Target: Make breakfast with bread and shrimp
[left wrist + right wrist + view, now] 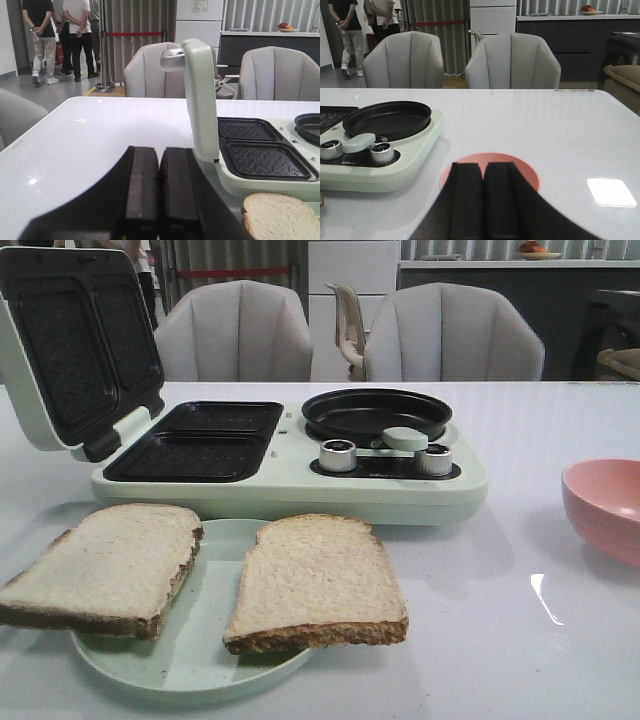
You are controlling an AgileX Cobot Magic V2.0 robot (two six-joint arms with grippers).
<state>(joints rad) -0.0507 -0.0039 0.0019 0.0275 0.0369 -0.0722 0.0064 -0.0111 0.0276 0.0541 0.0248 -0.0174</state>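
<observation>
- Where writing might be looked for, on the appliance, its dials or the white cabinet at the back, nothing is legible.
- Plate (200, 665), pale green, round, on the white bench (520, 660): holds the bread, two slices, side by side and apart.
- Left slice (105, 565): overhangs the plate's left rim.
- Right slice (315, 580): lies partly on the plate, its right side past the rim.
- Breakfast maker (290, 475), mint green, just behind the plate: lid (75, 350) raised; two dark sandwich wells (195, 440), nothing in them; black round pan (377, 415), nothing in it; two silver dials (338, 455).
- Pink bowl (605, 505), right of the maker, well apart: contents not visible.
- Shrimp: not visible in any view.
- Left gripper (159, 200): fingers pressed together, holding nothing, near the left slice.
- Right gripper (484, 202): fingers pressed together, holding nothing, in front of the pink bowl.
</observation>
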